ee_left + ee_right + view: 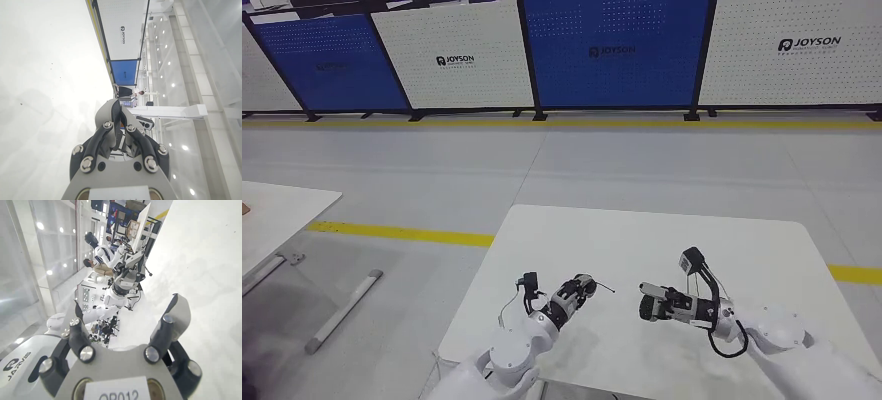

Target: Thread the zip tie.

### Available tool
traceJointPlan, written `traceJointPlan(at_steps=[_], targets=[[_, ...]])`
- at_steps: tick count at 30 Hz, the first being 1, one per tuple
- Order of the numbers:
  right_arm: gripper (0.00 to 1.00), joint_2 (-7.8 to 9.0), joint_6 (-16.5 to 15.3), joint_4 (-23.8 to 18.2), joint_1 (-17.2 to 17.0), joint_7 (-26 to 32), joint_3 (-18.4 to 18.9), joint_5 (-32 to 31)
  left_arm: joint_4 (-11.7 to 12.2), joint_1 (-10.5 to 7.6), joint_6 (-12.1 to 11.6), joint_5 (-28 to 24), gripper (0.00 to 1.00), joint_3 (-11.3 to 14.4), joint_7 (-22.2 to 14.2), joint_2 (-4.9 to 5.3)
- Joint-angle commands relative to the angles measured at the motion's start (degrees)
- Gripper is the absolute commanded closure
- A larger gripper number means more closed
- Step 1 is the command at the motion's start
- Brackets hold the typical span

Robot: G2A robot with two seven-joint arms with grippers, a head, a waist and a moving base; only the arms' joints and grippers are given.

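— White table below; where's the zip tie?
— Lower centre, clenched in my left end effector, pointing toward my released right end effector. I'd align slowly before threading.

White table, pegboard panels behind

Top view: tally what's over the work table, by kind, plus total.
zip tie: 1, held in the left pincer
pincers: 2, left pincer and right pincer
Total: 3
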Motion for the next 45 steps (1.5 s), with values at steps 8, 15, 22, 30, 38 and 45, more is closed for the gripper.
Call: traceJointPlan(at_steps=[8,15,22,30,38,45], targets=[[0.00,0.01,0.00,-0.02,-0.01,-0.03,0.01,-0.04,0.01,0.00,-0.01,-0.02,1.00,-0.01,-0.02,0.01],[0.00,-0.53,2.84,-0.03,-0.28,0.18,0.10,-0.27,-0.20,0.08,-0.08,1.69,1.00,0.33,-0.99,-0.19],[0.00,-3.37,5.45,4.42,2.54,-0.02,-1.19,-0.68,-1.94,0.76,0.18,2.98,1.00,0.65,-2.50,-0.42],[0.00,-5.48,7.37,6.28,4.26,0.80,-2.95,-0.87,-2.46,0.65,0.62,3.98,1.00,0.79,0.11,-0.78],[0.00,-5.51,7.47,6.07,4.00,0.40,-2.88,-0.98,-2.33,0.57,0.75,3.99,1.00,1.06,-0.19,-0.89],[0.00,-6.85,10.50,4.97,4.30,-0.32,-2.98,-2.82,-2.35,-0.78,1.91,4.58,1.00,2.74,0.72,-1.75]])
